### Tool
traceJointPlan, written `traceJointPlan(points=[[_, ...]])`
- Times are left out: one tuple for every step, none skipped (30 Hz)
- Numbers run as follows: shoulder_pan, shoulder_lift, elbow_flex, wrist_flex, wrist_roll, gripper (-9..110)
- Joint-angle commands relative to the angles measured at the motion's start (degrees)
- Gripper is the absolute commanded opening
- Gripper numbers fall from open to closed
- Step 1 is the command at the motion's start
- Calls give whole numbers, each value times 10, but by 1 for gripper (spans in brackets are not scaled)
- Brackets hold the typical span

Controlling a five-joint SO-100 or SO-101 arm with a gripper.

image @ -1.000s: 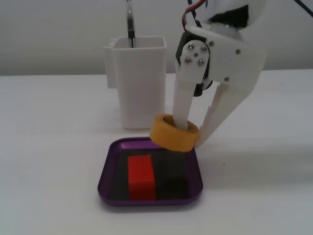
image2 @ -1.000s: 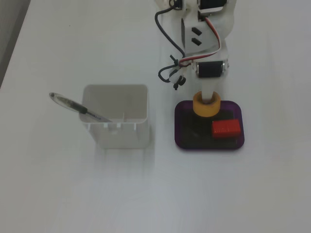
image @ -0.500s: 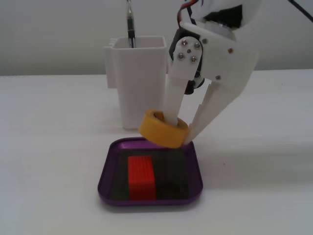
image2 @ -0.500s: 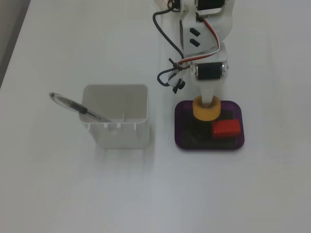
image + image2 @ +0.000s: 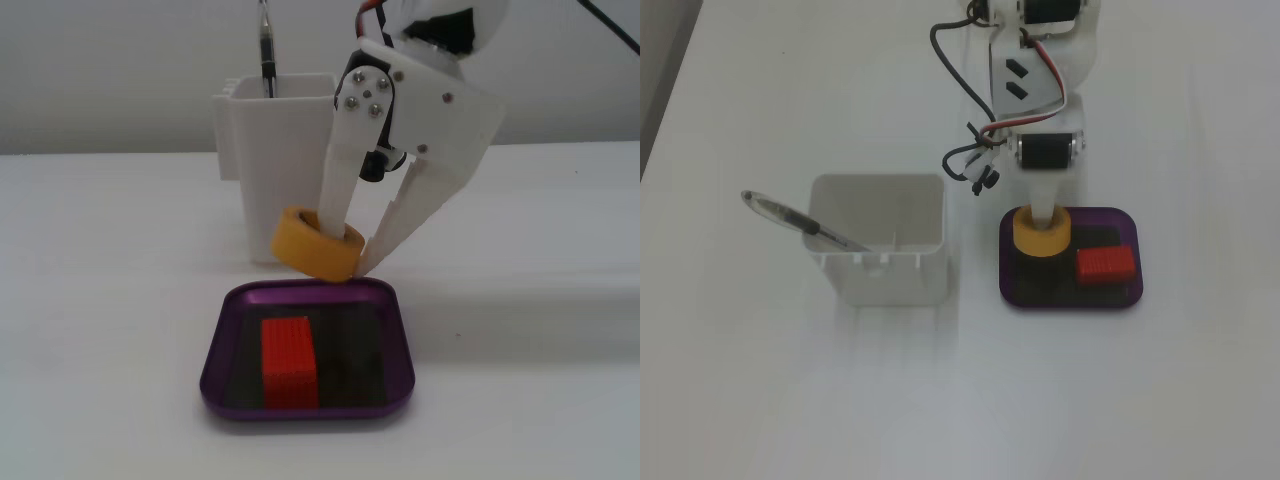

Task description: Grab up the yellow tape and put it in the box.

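Note:
The yellow tape [image 5: 315,243] hangs tilted in my gripper [image 5: 352,258], just above the back rim of the purple box [image 5: 215,360]. One white finger [image 5: 335,190] goes down through the roll's hollow centre and the other presses its outer wall, so the gripper is shut on the roll. In the other fixed view the tape [image 5: 1041,232] is over the left part of the box [image 5: 1070,303], with the finger [image 5: 1040,198] entering it from above. The roll does not touch the box floor.
A red block [image 5: 290,360] lies on the box's dark floor, and shows beside the tape in the other fixed view [image 5: 1106,265]. A tall white container [image 5: 265,150] with a pen [image 5: 266,50] stands close behind the box, at left in the other view [image 5: 880,275].

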Motion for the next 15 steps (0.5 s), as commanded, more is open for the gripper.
traceJointPlan(points=[[-3,4,-15,-7,-1,0],[-3,4,-15,-4,-1,0],[-3,4,-15,-4,-1,0],[-3,4,-15,-3,-1,0],[-3,4,-14,-2,-1,0],[-3,4,-14,-2,-1,0],[-3,4,-14,-2,-1,0],[-3,4,-14,-1,-1,0],[-3,4,-14,-1,-1,0],[-3,4,-14,-1,-1,0],[-3,4,-14,-1,-1,0],[-3,4,-14,0,-1,0],[-3,4,-14,4,-1,0],[-3,4,-14,11,-1,0],[-3,4,-14,18,-1,0]])
